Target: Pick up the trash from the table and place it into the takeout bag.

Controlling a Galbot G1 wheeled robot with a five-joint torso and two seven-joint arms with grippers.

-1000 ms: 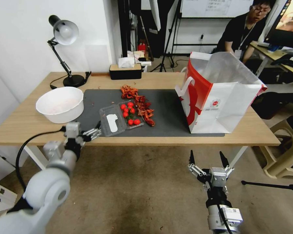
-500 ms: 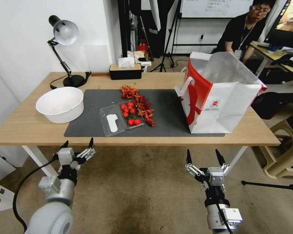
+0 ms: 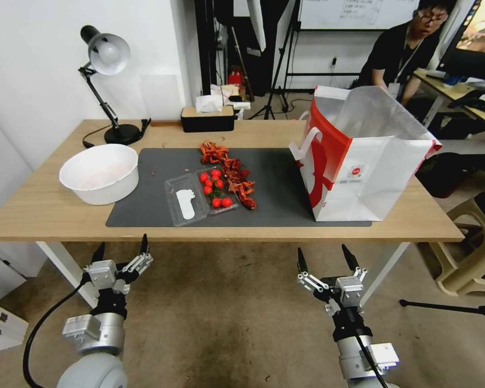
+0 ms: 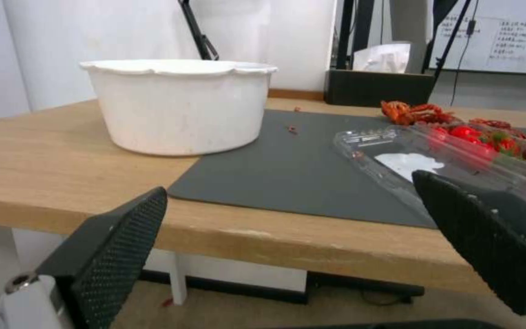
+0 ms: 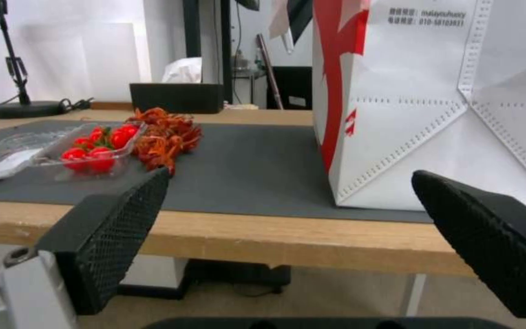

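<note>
While takeout bag [image 3: 361, 178] stands right | lamp [image 3: 105, 86], tissue box [image 3: 207, 117] behind

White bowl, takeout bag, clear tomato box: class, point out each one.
white bowl [image 3: 98, 173], head view, inner wall.
takeout bag [image 3: 374, 183], head view, white front panel.
clear tomato box [image 3: 202, 195], head view, hinge area.

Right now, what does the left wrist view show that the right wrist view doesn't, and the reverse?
Left wrist: the white bowl whole, beside the mat. Right wrist: the bag upright on the mat, and the lamp base. Both: the tomato tray, red shells, tissue box, and that arm's open hand below the table edge.
</note>
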